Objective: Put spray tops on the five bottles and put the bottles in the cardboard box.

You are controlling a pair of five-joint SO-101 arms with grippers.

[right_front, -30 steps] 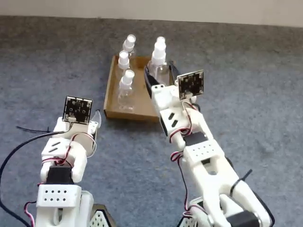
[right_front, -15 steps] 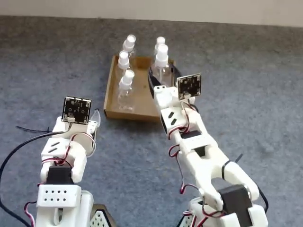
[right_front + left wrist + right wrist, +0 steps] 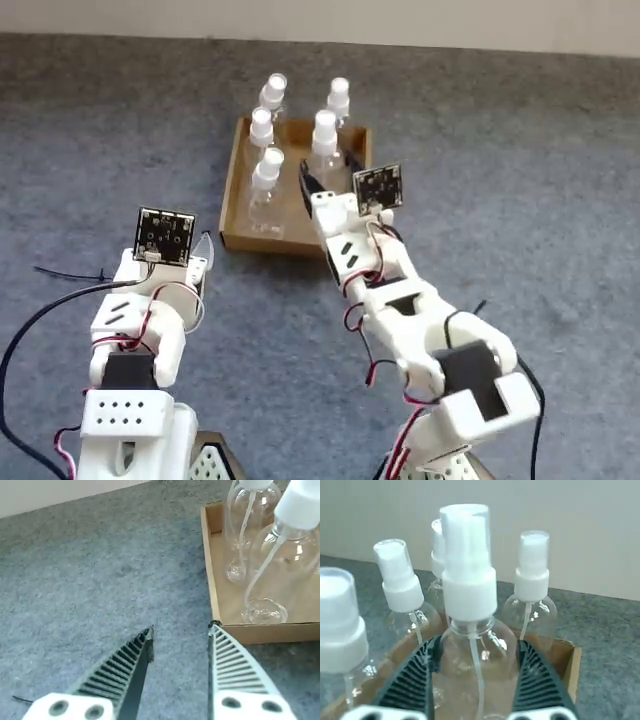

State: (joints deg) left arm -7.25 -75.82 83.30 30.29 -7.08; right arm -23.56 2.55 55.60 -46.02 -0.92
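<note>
Left hand (image 3: pixel 181 628) sits low over the grey surface (image 3: pixel 100 570), its two fingers apart and holding nothing. Just past it is the near corner of the cardboard box (image 3: pixel 212 580). Right hand (image 3: pixel 477 680) is over the box and squeezes a clear bottle (image 3: pixel 470 650) from both sides. That bottle stands upright with a white spray top (image 3: pixel 468 580) on. Four other bottles (image 3: pixel 266 185) with tops stand around it in the box.

Up high, one camera looks down from behind both arms toward the far wall. The left wrist camera skims the carpet (image 3: pixel 75 570); the right crowds the bottles (image 3: pixel 469 645). All catch the cardboard box (image 3: pixel 262 243).
</note>
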